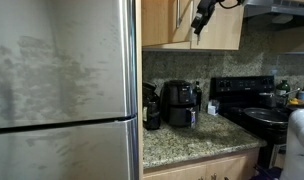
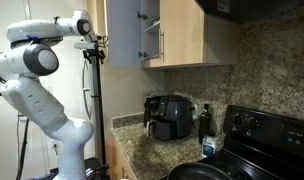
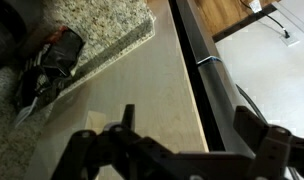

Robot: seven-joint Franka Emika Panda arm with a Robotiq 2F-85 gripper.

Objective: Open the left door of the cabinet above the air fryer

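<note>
The cabinet (image 2: 182, 30) is light tan wood and hangs above the black air fryer (image 2: 170, 117), which also shows in an exterior view (image 1: 180, 103). Its left door (image 2: 123, 30) stands swung out, and white shelves show behind it. The right door with its silver handle (image 2: 160, 45) is closed. My gripper (image 2: 98, 42) is at the free edge of the open door, high up; it also shows in an exterior view (image 1: 200, 18). In the wrist view my gripper (image 3: 190, 120) is open, with the tan panel beside the fridge below its fingers. The air fryer (image 3: 52, 55) lies far below.
A large steel fridge (image 1: 62, 90) stands beside the cabinet. The granite counter (image 1: 197, 135) carries small bottles next to the air fryer. A black stove (image 1: 254, 105) with a pan is beyond it, under a range hood (image 1: 282, 10). A camera stand (image 2: 92, 110) is by the counter's end.
</note>
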